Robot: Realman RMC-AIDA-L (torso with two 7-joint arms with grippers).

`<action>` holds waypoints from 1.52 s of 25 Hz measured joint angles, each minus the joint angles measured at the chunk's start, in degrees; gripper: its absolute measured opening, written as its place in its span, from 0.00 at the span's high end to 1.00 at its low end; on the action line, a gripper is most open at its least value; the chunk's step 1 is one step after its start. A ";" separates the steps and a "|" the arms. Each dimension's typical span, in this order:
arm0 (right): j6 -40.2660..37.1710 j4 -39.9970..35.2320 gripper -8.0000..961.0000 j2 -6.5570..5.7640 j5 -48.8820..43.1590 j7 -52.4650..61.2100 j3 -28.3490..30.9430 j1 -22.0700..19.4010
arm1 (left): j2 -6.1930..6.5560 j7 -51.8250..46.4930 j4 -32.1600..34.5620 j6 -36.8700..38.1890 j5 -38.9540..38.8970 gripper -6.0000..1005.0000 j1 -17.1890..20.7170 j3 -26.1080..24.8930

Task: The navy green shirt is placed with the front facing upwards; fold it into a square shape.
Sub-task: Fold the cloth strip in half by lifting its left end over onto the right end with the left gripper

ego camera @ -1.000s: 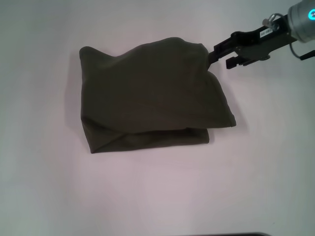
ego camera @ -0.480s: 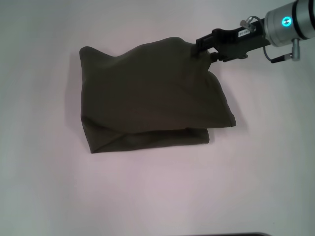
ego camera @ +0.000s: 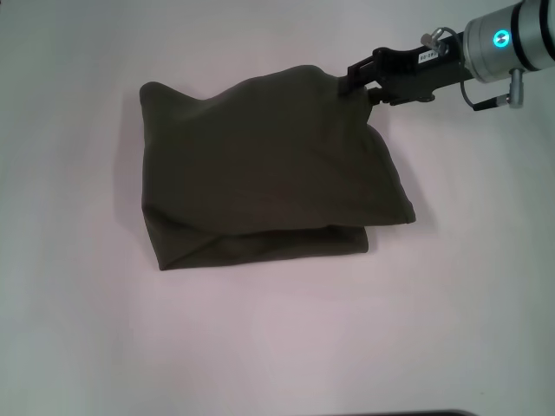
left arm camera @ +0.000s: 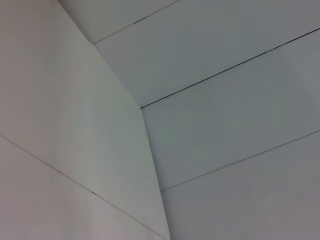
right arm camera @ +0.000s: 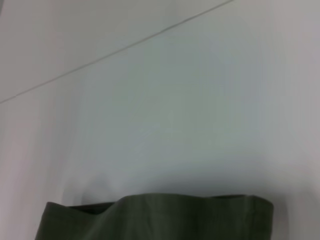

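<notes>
The navy green shirt (ego camera: 264, 173) lies folded into a rough rectangle on the white table (ego camera: 277, 347), with a doubled edge along its near side. No lettering or neck shows. My right gripper (ego camera: 360, 84) reaches in from the upper right and sits at the shirt's far right corner. It is open, with one finger on each side of that corner. In the right wrist view a strip of the shirt (right arm camera: 160, 217) shows against the table. My left gripper is out of view; the left wrist view shows only pale panels.
White table surface surrounds the shirt on all sides, with wide room in front of it and to its left. A dark edge (ego camera: 408, 413) shows at the bottom of the head view.
My right gripper has moved left to the shirt's far right corner and levelled out. The shirt's shape has not changed.
</notes>
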 joint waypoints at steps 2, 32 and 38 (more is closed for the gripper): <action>0.24 0.05 0.40 -0.01 0.30 -0.59 0.06 -0.11 | -0.01 0.01 0.00 -0.04 -0.01 0.31 0.01 0.00; 4.92 -0.21 0.97 1.21 0.95 -3.18 0.04 0.51 | 0.14 0.56 0.16 -0.37 -0.04 0.31 0.01 0.36; 0.82 -1.09 0.92 -0.02 0.95 -3.32 2.21 -0.59 | 0.25 0.56 0.16 -0.83 -0.04 0.31 -0.05 0.20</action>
